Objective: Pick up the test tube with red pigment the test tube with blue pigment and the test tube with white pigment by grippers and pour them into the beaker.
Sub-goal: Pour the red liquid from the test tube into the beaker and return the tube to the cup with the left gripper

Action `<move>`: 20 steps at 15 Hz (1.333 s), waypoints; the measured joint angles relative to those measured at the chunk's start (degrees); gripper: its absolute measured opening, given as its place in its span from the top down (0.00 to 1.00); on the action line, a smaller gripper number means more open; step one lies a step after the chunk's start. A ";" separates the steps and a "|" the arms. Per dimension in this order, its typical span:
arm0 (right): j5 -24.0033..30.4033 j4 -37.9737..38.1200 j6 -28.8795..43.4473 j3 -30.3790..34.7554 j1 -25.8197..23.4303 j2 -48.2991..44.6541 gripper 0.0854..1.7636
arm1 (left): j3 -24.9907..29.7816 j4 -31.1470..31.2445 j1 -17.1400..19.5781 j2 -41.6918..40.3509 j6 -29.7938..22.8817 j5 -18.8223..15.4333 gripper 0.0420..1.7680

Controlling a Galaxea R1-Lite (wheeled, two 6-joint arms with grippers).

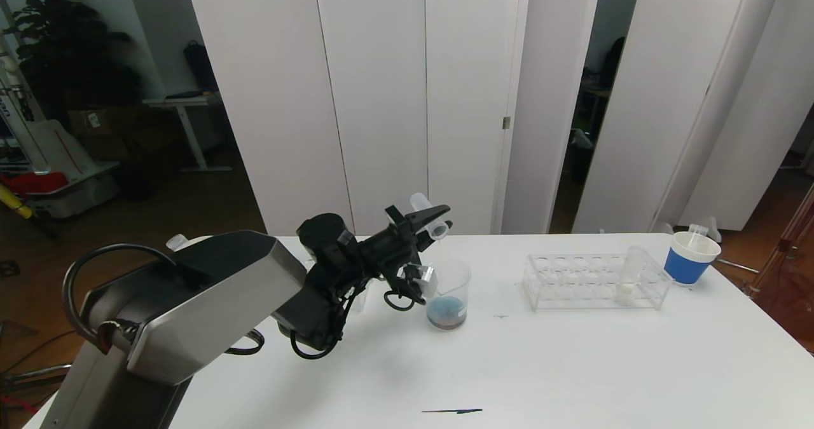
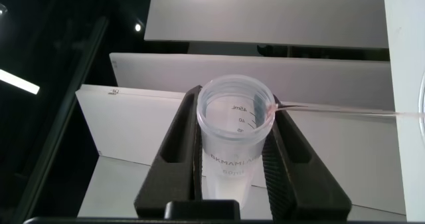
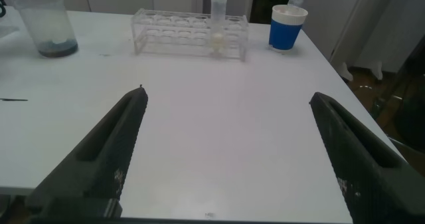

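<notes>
My left gripper [image 1: 439,216] is shut on a clear tube [image 1: 427,216] and holds it tilted, mouth down, just above the beaker [image 1: 448,292]. In the left wrist view the tube [image 2: 236,127] sits between the two black fingers; it looks empty, with a pinkish trace at its rim. The beaker holds a shallow blue and reddish pool at its bottom. The test tube with white pigment [image 1: 629,283] stands upright in the clear rack [image 1: 572,286]. No tube with blue liquid shows. My right gripper [image 3: 229,96] is open and empty, low at the table's near side.
A blue-banded white paper cup [image 1: 690,258] with a clear tube in it stands at the far right, behind the rack. The right wrist view shows the beaker [image 3: 46,24], rack [image 3: 166,34] and cup [image 3: 287,28] far off. A thin black mark [image 1: 451,410] lies on the table's front.
</notes>
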 joint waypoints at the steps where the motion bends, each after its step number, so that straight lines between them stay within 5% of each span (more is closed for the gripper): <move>1: 0.00 0.00 -0.02 0.00 0.00 0.00 0.01 | 0.06 0.00 0.00 -0.02 -0.05 0.00 0.68; 8: 0.00 -0.02 -0.02 0.00 0.00 0.00 0.01 | 0.65 0.02 0.37 -0.71 -0.88 0.39 0.68; 12: 0.02 0.00 -0.02 0.00 0.00 0.00 0.01 | 1.41 1.27 1.18 -3.77 -7.41 1.10 0.68; 16: 0.02 -0.02 -0.02 0.00 0.00 0.00 0.01 | 1.69 13.65 1.50 -10.11 -19.04 2.23 0.68; 20: 0.00 -0.02 -0.02 0.00 0.00 0.00 0.01 | 0.69 33.66 2.57 -17.42 -32.18 4.93 0.68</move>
